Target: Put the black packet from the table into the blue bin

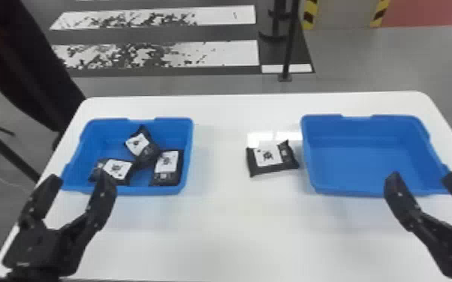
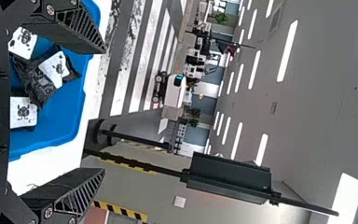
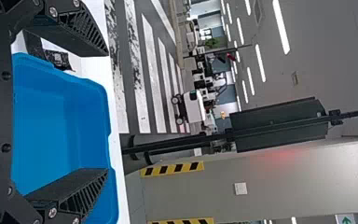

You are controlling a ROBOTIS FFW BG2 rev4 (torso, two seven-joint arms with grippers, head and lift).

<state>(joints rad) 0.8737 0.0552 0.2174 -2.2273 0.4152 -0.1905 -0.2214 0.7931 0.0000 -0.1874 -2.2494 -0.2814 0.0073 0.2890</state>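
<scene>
- On the white table (image 1: 217,232), find the black packet (image 1: 286,165) lying flat, between left blue bin (image 1: 142,190) and right blue bin (image 1: 364,161), just beside the latter.
- With left gripper (image 1: 80,179) and right gripper (image 1: 422,178) both spread and empty, judge the step as pre-grasp.
- Next, probably bring the right gripper inward, lower, pinch, lift above rim height.
- Cannot tell which bin to fill.

Holding left gripper (image 1: 80,179) open by the table's (image 1: 236,232) near left corner, right gripper (image 1: 422,178) open, probably toward the near right.
</scene>
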